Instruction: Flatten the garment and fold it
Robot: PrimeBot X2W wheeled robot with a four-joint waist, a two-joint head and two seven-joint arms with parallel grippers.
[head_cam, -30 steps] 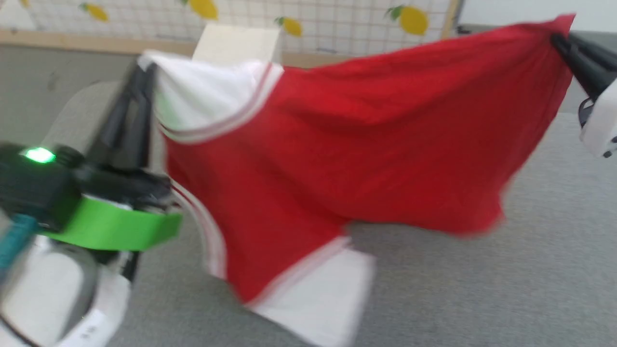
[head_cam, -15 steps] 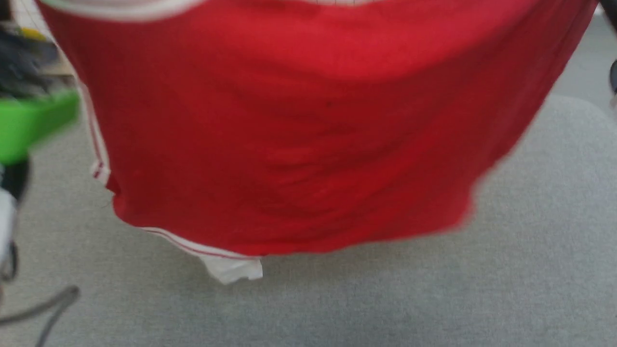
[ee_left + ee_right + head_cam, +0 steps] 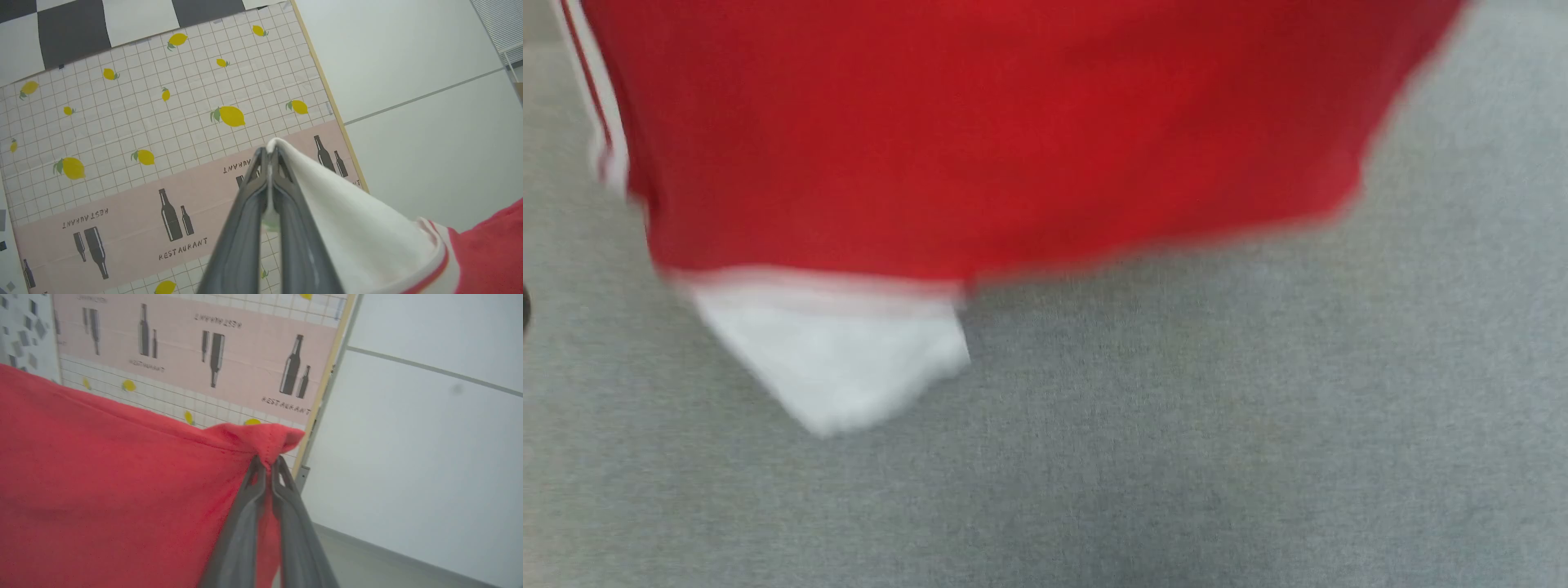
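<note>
The garment (image 3: 1013,139) hangs spread sideways over open grey counter (image 3: 1176,457). Its top corners sit clamped in the left end effector (image 3: 268,151) and the right end effector (image 3: 267,460).

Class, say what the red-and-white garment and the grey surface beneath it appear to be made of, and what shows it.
The garment: likely knit fabric, matte; it drapes and puckers where the right gripper pinches it. The grey surface: probably felt or short carpet, mottled and matte, though blurred.

Head looks down at garment (image 3: 1013,122); wrists share lemon-print panel (image 3: 184,81).
</note>
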